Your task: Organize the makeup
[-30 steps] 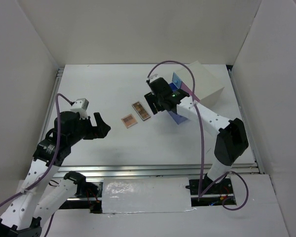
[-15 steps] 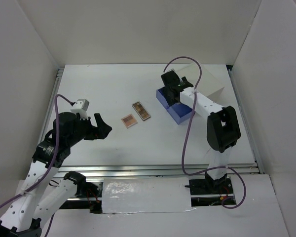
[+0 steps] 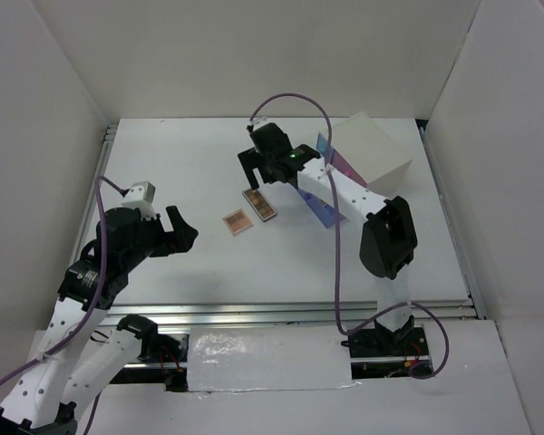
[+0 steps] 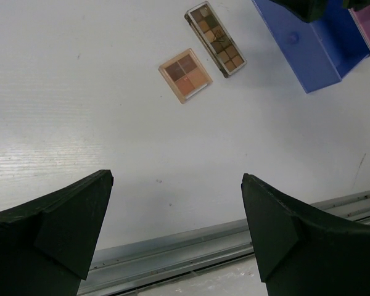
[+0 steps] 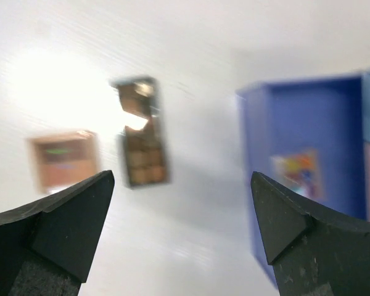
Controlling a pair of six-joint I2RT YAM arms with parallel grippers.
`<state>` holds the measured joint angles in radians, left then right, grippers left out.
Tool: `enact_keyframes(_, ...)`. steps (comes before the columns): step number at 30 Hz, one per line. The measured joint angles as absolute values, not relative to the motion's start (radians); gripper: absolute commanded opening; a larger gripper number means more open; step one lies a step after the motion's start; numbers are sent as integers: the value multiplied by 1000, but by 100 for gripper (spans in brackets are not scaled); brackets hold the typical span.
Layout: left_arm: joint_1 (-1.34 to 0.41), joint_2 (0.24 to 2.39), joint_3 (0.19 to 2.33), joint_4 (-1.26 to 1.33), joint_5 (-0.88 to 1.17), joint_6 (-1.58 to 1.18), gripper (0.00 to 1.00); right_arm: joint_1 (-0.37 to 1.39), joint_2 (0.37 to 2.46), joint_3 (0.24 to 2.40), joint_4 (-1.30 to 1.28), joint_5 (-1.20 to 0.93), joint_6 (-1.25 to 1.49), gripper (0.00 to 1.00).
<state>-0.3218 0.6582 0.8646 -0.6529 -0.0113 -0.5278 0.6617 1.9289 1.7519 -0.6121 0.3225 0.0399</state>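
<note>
Left gripper (image 3: 183,226): released, jaws wide with nothing between them. It hangs well above the near left of the tabletop (image 3: 172,154), well apart from the makeup, probably parked out of the other arm's way.
Peach palette (image 3: 238,221): flat on the tabletop, lid open and pans up, just beside the brown one. It is not yet put away.
Brown palette (image 3: 260,203): a long strip of pans lying flat and slanted, a little farther back. It is the piece nearest the right arm's reach.
Right gripper (image 3: 255,178): released and empty, fingers spread wide and pointing down, just beyond the brown palette's far end. The spread looks meant to straddle the strip's narrow width.
Blue drawer (image 3: 319,207): pulled out to the right of the palettes, its mouth open, so flat pieces can be dropped in.
Multicoloured palette (image 5: 294,172): a blurred, bright patch lying inside the blue drawer, apparently already sorted.
White box (image 3: 372,149): at the far right, housing the drawers, with a pink drawer (image 3: 344,165) that is shut.
Stage: likely one palette stowed and two left.
</note>
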Motion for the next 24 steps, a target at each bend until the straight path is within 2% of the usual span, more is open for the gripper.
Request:
enact_keyframes(4,-320,657,865,-655,-29,-530,99,678,2076,1875,-592,231,110,99)
enact_keyframes(12,-320,657,865,-654,-28,-530,99,660,2302,1917,-638,94,141,97)
enact_keyframes(14,-320,657,865,-654,-28,-530,99,659,2328,1940,-652,79,140,92)
enact_keyframes(15,-320,657,865,-654,-28,-529,99,659,2335,1952,-660,72,139,88)
enact_keyframes(16,-320,657,865,-654,-28,-529,99,659,2342,1966,-669,66,137,70)
enact_keyframes(19,-320,657,865,-654,-23,-529,99,659,2345,1977,-674,54,132,55)
enact_keyframes(21,-320,657,865,-654,-21,-529,99,660,2345,1972,-671,53,132,56)
enact_keyframes(22,-320,657,865,-654,-20,-529,99,660,2343,1968,-668,57,133,62)
enact_keyframes(24,-320,657,865,-654,-19,-528,99,662,2342,1965,-665,64,133,66)
